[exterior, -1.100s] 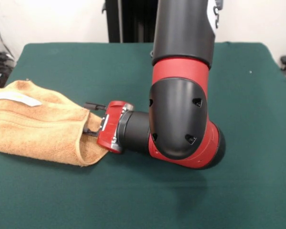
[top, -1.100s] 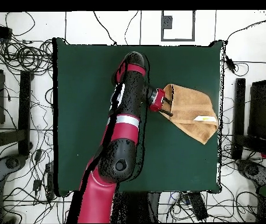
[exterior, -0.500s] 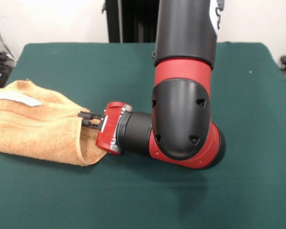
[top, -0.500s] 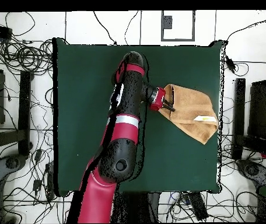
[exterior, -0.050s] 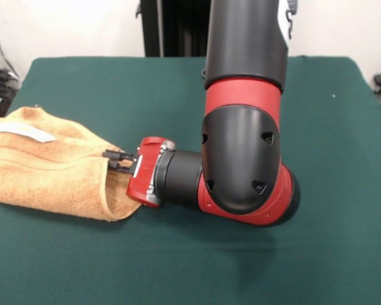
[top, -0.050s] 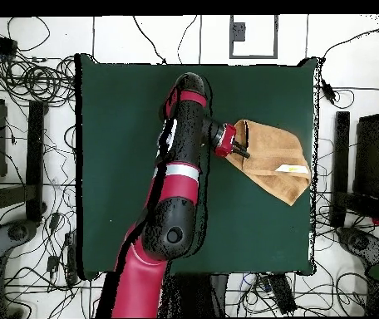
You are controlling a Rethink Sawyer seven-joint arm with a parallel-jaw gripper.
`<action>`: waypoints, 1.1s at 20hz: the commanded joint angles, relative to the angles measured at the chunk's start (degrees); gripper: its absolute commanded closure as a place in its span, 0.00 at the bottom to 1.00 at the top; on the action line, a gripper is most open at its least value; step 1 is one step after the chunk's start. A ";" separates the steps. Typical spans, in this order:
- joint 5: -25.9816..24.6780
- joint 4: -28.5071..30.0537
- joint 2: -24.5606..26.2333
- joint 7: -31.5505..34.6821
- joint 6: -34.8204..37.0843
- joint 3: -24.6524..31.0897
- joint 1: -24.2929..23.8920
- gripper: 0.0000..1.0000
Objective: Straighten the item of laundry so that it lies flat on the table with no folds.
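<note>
Claw pinching the edge of a folded towel on the green tabletop

The orange-tan towel (exterior, -0.050s: 51,166) lies folded over in a bunched wedge near one side edge of the tabletop (exterior, -0.050s: 114,82), its small white tag (exterior, -0.050s: 24,131) facing up. The claw (exterior, -0.050s: 116,161) reaches in sideways, low over the cloth, its two dark fingers (exterior, -0.050s: 112,154) drawn close together on the towel's nearest hem edge, fabric apparently caught between them.

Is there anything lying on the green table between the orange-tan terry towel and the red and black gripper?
Nothing. In the front view the gripper already meets the edge of the orange-tan terry towel, so no green table shows between.
</note>
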 commanded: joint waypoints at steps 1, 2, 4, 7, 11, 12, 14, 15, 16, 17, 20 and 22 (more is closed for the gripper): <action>-1.42 3.42 11.69 -3.63 -14.56 5.75 -0.33 1.00; -1.68 3.94 11.41 -3.68 -15.77 6.22 -0.03 1.00; -2.19 4.64 10.98 -4.45 -16.74 6.50 0.38 1.00; -2.95 5.50 10.24 -6.16 -18.13 7.01 0.98 1.00; -3.85 4.96 10.18 -9.37 -19.90 7.36 0.83 1.00; -4.00 4.71 10.20 -9.72 -19.97 7.33 0.71 1.00; -4.10 4.58 10.03 -10.87 -20.05 7.35 0.67 1.00; -4.10 4.67 9.89 -11.62 -20.23 7.48 0.71 1.00; -4.07 4.72 9.77 -12.28 -20.30 7.56 0.71 1.00; -4.16 5.01 9.60 -12.81 -20.37 7.62 0.89 1.00; -4.66 5.89 8.85 -15.28 -20.73 7.59 1.36 1.00; -4.95 6.48 8.19 -17.01 -20.94 7.66 1.58 1.00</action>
